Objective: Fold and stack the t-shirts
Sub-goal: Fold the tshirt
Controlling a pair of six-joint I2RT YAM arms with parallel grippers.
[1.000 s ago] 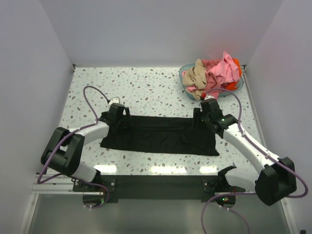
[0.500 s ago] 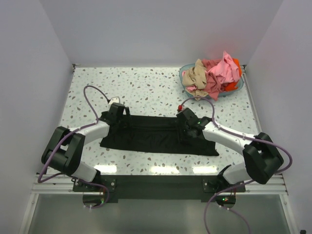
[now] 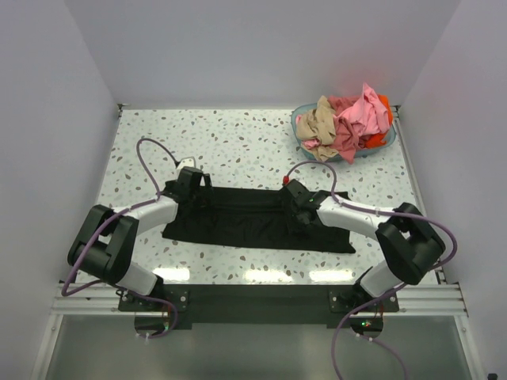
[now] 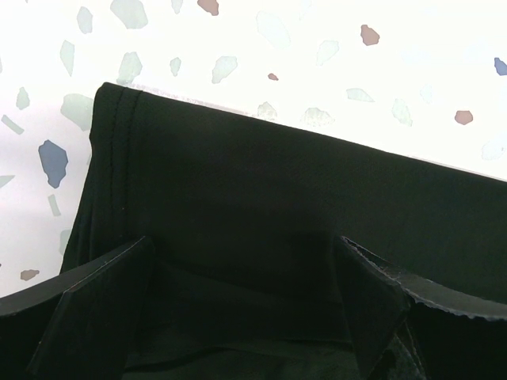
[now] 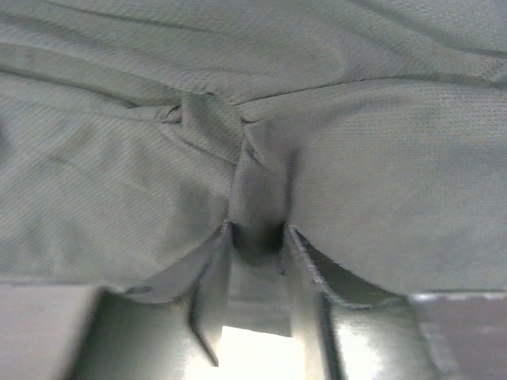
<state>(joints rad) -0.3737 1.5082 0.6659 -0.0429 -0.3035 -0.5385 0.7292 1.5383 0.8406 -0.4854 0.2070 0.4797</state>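
The large black t-shirt (image 3: pixel 245 226) lies folded into a long strip across the middle of the table. My left gripper (image 3: pixel 194 192) rests on its far left corner. In the left wrist view the gripper (image 4: pixel 242 269) is open, jaws wide apart on the black cloth (image 4: pixel 277 182). My right gripper (image 3: pixel 291 199) is on the shirt, right of the middle. In the right wrist view it (image 5: pixel 257 233) is shut on a pinched fold of the cloth (image 5: pixel 380 158). Pink (image 3: pixel 358 111), tan-beige (image 3: pixel 319 123) and orange-red (image 3: pixel 384 103) shirts are heaped in the basket.
The teal round basket (image 3: pixel 299 120) stands at the far right corner of the speckled table (image 3: pixel 230 146). White walls close in the back and both sides. Cables loop above each arm.
My right gripper has moved left and down onto the black shirt, right of the middle. The left arm and the shirt have stayed put.
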